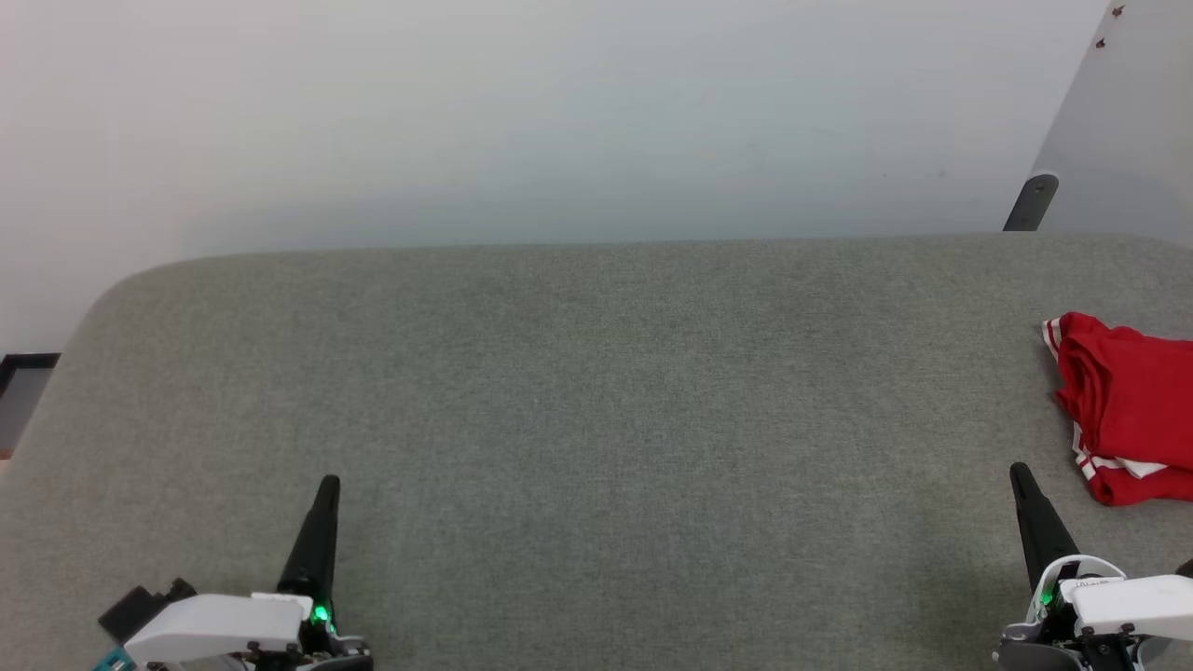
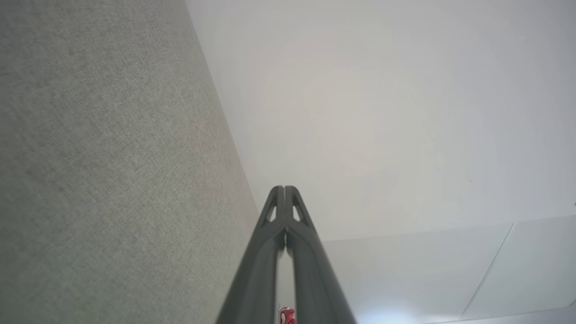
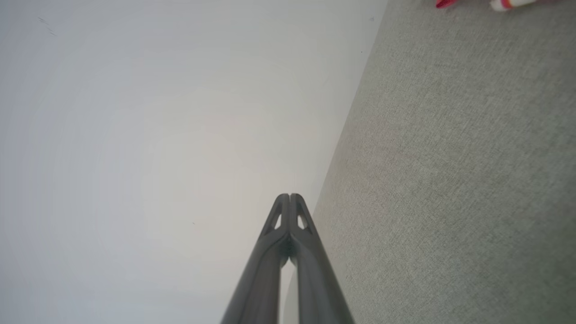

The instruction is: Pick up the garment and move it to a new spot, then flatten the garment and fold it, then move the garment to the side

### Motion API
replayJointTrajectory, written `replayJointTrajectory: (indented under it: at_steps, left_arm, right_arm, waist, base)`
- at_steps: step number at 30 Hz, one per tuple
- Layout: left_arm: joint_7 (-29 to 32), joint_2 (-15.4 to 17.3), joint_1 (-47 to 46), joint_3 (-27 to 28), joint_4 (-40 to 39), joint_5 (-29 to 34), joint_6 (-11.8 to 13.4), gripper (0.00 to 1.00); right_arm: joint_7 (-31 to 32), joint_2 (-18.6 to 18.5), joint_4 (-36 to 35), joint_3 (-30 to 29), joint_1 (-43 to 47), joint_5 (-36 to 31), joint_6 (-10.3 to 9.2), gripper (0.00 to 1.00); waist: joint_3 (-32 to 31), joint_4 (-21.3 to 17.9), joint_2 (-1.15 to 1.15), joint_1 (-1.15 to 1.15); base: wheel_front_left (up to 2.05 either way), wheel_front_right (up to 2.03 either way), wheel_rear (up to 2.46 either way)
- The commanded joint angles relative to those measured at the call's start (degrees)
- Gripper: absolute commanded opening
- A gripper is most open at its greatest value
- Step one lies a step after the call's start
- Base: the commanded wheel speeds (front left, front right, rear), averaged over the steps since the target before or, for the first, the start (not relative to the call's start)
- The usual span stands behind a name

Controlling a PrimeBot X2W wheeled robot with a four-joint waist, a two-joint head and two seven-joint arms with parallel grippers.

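Garment, a folded red white-trimmed jersey (image 1: 1128, 419), lay near right end effector (image 1: 1020, 471), pressed together like left end effector (image 1: 327, 483); it likely needed no more spreading.

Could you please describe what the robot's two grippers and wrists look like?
The left gripper and the right gripper each have long dark grey fingers tapering to a point, with triangular cut-outs near the tips. Each rises from a white housing with a green light at its base. The right housing bears lettering too small to read; the left has a black block beside it.
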Motion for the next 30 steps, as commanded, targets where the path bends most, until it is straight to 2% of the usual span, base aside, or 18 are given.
replayJointTrajectory:
  at_steps: [1,19,30]
  left_arm:
    - [0.31,-0.14,-0.88,0.22,-0.07,-1.19,-0.26,0.00]
    - [2.28,-1.12,-1.83,0.32,0.31,-7.68,-0.31,0.00]
    - [2.47,-1.21,-1.99,0.32,0.36,-8.38,-0.32,0.00]
  right_arm:
    - [0.41,0.08,-0.40,-0.19,-0.91,1.35,-0.01,0.00]
    - [2.33,0.84,-0.35,-0.39,-1.34,9.46,0.00,0.00]
    - [2.54,0.94,-0.30,-0.39,-1.05,10.31,0.00,0.00]
  waist:
    - [0.04,-0.03,0.00,0.00]
    - [0.55,-0.35,0.00,0.00]
    - [0.64,-0.40,0.00,0.00]
  base:
    - [0.00,0.00,0.00]
    - [0.00,0.00,0.00]
    - [0.00,0.00,0.00]
